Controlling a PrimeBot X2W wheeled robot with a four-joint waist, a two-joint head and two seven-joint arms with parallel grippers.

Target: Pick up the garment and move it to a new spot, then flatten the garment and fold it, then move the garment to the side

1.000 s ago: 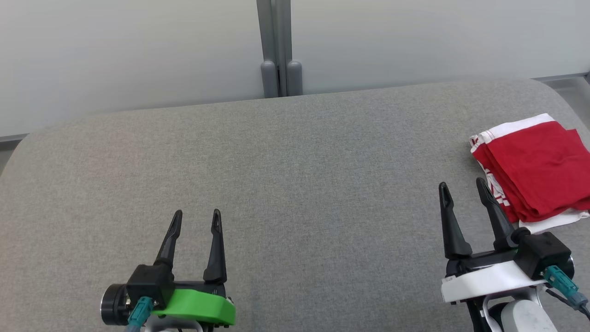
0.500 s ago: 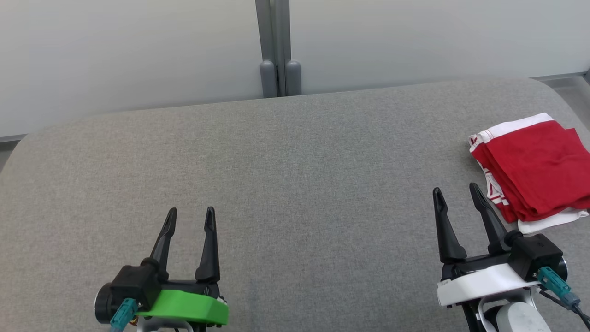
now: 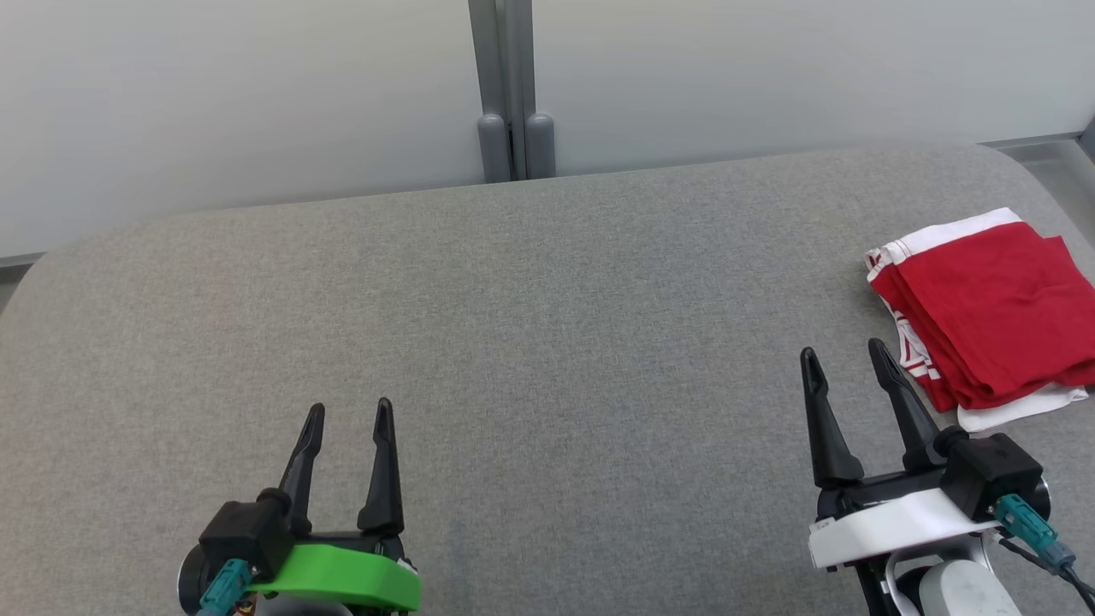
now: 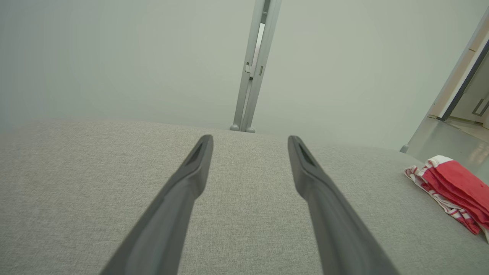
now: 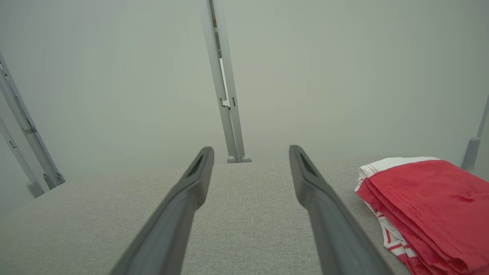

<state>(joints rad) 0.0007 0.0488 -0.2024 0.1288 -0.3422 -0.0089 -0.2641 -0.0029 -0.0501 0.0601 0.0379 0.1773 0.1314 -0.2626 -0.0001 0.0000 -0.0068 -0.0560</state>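
Note:
A folded red garment [image 3: 992, 312] with white trim lies at the far right of the grey upholstered surface [image 3: 530, 325]; it also lies at the right in the left wrist view as the garment [image 4: 454, 191] and in the right wrist view as the garment [image 5: 428, 206]. My right gripper [image 3: 843, 358] stands open just left of the garment's near corner, apart from it, nothing between its fingers. At the lower left my left gripper [image 3: 349, 412] is open and empty, far from the garment.
A pale frosted partition with a grey post [image 3: 509, 85] runs behind the surface's far edge. The surface's rounded right edge lies just beyond the garment. A floor strip and door frame [image 4: 458, 95] show at the right in the left wrist view.
Both grippers have barely moved. The right gripper's fingertips are still apart from the garment's near corner. The garment has stayed put.

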